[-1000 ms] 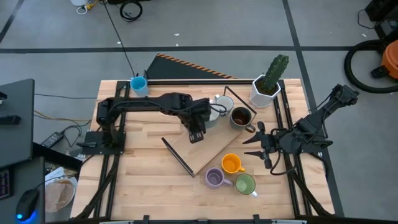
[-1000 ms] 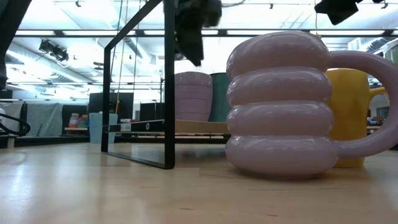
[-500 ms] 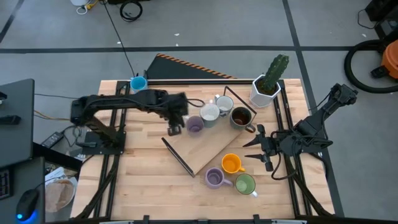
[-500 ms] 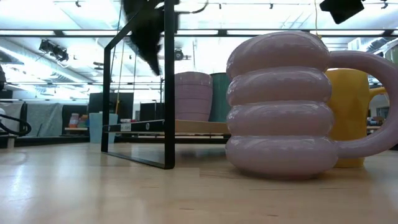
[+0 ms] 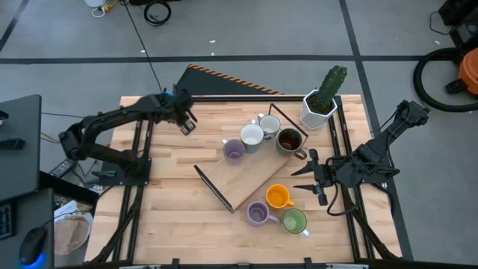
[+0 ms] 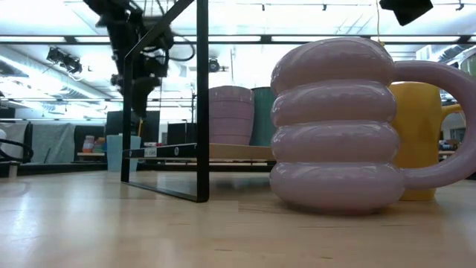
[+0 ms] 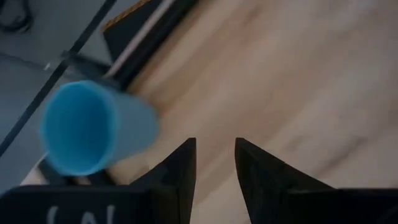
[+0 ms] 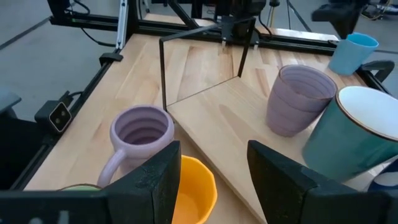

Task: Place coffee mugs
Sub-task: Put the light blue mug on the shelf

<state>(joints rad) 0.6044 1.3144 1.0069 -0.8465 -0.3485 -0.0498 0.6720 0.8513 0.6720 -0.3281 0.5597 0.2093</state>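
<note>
My left gripper [image 5: 186,125] hovers open near the table's far left corner, just beside the bright blue mug [image 7: 87,127], which stands upright and is mostly hidden under the arm in the high view. A banded lavender mug [image 5: 233,149], a teal mug [image 5: 251,137], a steel-grey mug [image 5: 267,125] and a dark brown mug [image 5: 289,140] stand on the far end of a wooden board [image 5: 250,175]. An orange mug [image 5: 278,196], a ribbed lavender mug [image 5: 258,214] and a green mug [image 5: 293,221] stand near its near end. My right gripper [image 5: 304,177] waits open, right of the orange mug.
A white faceted pot with a cactus [image 5: 320,104] stands at the far right corner. A thin black wire frame [image 5: 213,187] rises from the board's left edge and another [image 5: 282,118] stands behind the far mugs. Bare wood [image 5: 172,202] stretches left of the board.
My left gripper has swung quickly from over the mugs on the board toward the table's far left corner, ending beside the blue mug. The banded lavender mug it was covering now stands in plain view on the board. My right arm has stayed still.
</note>
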